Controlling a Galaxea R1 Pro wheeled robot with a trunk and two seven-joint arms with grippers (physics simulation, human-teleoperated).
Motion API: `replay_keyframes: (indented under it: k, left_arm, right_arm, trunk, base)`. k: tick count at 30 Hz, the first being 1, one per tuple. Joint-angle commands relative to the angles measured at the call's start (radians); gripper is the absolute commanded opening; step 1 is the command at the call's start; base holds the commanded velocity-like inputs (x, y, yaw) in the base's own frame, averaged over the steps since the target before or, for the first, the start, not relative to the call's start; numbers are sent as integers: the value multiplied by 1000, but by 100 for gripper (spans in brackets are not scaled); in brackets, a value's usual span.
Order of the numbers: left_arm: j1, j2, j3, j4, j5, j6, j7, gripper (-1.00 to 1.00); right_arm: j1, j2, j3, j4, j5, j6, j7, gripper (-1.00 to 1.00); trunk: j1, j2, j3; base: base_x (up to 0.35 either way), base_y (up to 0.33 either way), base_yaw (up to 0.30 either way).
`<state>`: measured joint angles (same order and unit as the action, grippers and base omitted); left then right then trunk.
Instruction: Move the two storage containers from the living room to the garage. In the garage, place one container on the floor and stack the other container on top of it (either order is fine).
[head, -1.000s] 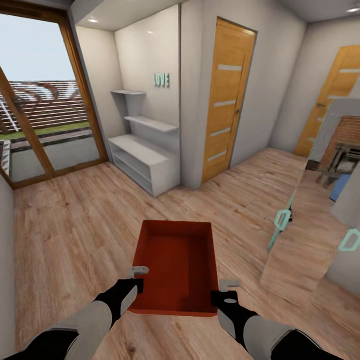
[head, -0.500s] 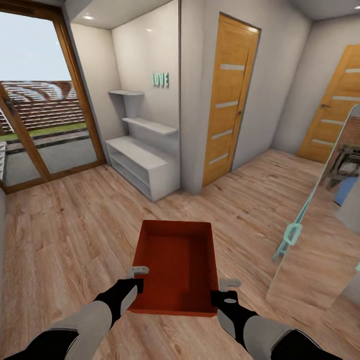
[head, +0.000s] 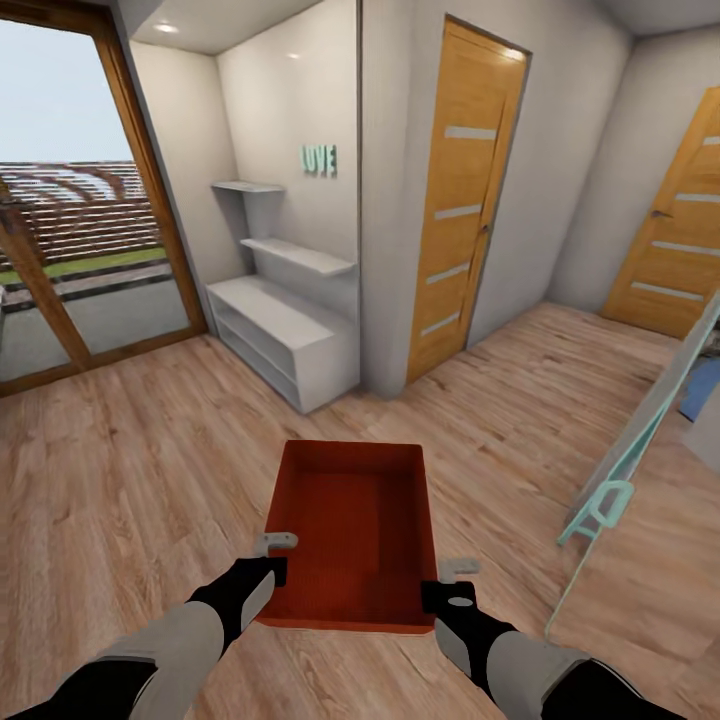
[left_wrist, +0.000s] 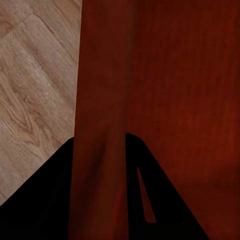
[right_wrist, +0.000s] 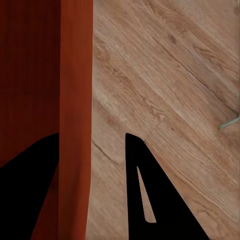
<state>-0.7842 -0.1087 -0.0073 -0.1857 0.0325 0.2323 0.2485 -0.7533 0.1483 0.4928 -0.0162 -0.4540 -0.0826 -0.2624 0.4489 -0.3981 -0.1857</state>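
Orange-red plastic is showing between both arms in the head view: one storage container (head: 355, 535) is being carried low in front of the trunk, above the light wood-plank floor (head: 150, 450), open side up and roughly level. Both arms are reaching forward and slightly inward, forearms angled toward the bin's near corners. The left gripper (head: 268, 560) is sitting at the near left corner, and the left wrist view is showing the container's thin side wall (left_wrist: 102, 125) running between its two dark fingers (left_wrist: 160, 200), so it is clamped on that wall. The right gripper (head: 450, 585) is sitting at the near right corner; the right wrist view is showing the opposite wall (right_wrist: 75, 125) passing between its fingers (right_wrist: 150, 195), though contact of the outer finger cannot be confirmed. Ahead, a white shelf unit (head: 285, 330) is standing in an alcove beside an orange-brown door (head: 465, 200) with glass slits. A second similar door (head: 680, 240) is standing at the far right.
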Motion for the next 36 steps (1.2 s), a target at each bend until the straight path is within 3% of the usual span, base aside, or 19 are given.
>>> replay_keyframes:
  k: [1, 23, 36]
  left_arm:
    - [0, 0, -4, 2, 7, 7, 6, -100]
    - [0, 0, -4, 2, 7, 7, 6, -100]
    - [0, 0, -4, 2, 7, 7, 6, -100]
  right_arm:
    - [-1, 1, -5, -11, 3, -8, -4, -100]
    - [-1, 2, -5, -11, 3, -8, -5, -100]
    - [-1, 1, -5, -11, 3, -9, -5, -100]
  trunk:
    - [1, -2, -2]
    - [1, -2, -2]
    - [1, -2, -2]
  base:
    - [323, 0, -33]
    - [323, 0, -217]
    - [323, 0, -26]
